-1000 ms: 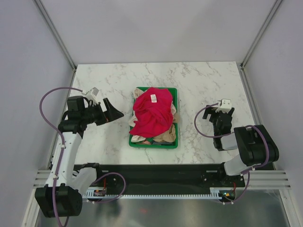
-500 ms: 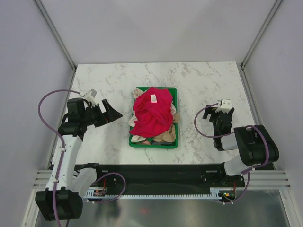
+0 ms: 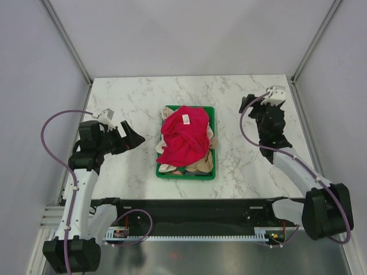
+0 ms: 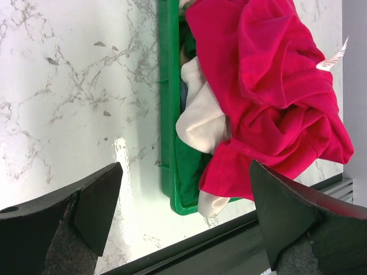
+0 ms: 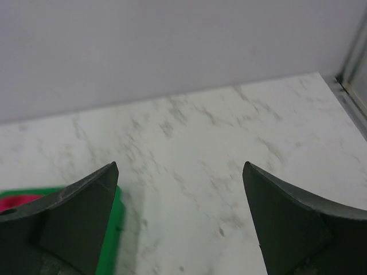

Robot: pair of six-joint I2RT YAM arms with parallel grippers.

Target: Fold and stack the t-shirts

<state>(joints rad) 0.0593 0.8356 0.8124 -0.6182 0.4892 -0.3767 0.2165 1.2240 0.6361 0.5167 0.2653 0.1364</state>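
A crimson-red t-shirt (image 3: 184, 136) with a small white neck tag (image 3: 186, 118) lies crumpled on top of a pile in the green tray (image 3: 211, 112). Cream and tan t-shirts (image 3: 198, 166) show under it at the near end. In the left wrist view the red shirt (image 4: 269, 97) overlies a cream shirt (image 4: 200, 120). My left gripper (image 3: 133, 139) is open and empty, left of the tray, facing it (image 4: 186, 217). My right gripper (image 3: 257, 110) is open and empty, raised right of the tray, facing the far table (image 5: 180, 217).
The white marble table (image 3: 241, 91) is bounded by grey walls and metal corner posts (image 3: 312, 46). The tray's rim (image 4: 167, 114) shows in the left wrist view and its corner (image 5: 109, 240) in the right wrist view. A black rail (image 3: 195, 209) runs along the near edge.
My right arm has unfolded from its tucked pose near the front right, and its gripper now sits higher and farther back. My left gripper has drawn slightly left.
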